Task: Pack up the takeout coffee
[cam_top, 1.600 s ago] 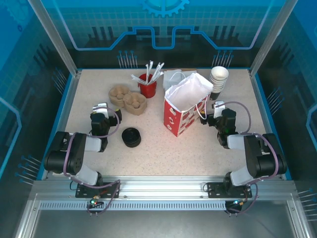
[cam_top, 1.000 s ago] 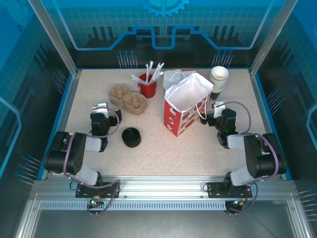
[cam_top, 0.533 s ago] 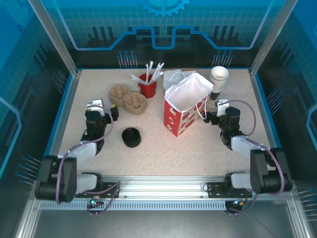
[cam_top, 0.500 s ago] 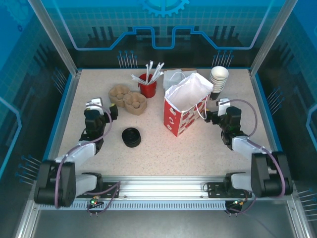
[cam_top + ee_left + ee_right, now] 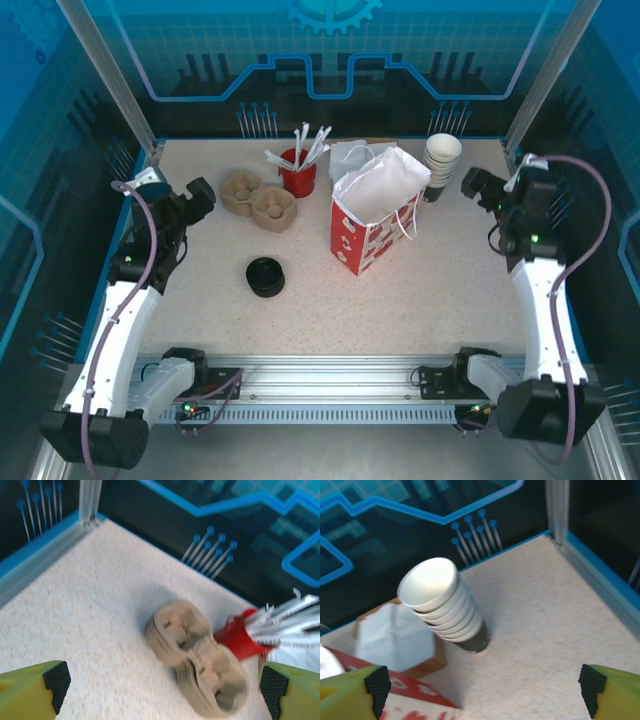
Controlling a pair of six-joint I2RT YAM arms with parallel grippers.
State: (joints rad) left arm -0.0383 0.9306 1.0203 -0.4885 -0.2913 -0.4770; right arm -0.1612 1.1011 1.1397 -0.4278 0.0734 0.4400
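Hovering far left, left gripper (image 5: 198,192), jaws apart, empty; cardboard trays (image 5: 258,200) just right of it; black lids (image 5: 265,276) nearer; paper bag (image 5: 372,215) centre; stacked cups (image 5: 442,158) far right; right gripper (image 5: 474,186) apart, empty; lidded coffee cup's place: cannot tell.

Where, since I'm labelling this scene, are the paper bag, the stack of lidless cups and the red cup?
paper bag (image 5: 358,238), top external view, on its red front face.
stack of lidless cups (image 5: 456,614), right wrist view, on the ribbed side.
red cup (image 5: 297,181), top external view, on its wall.
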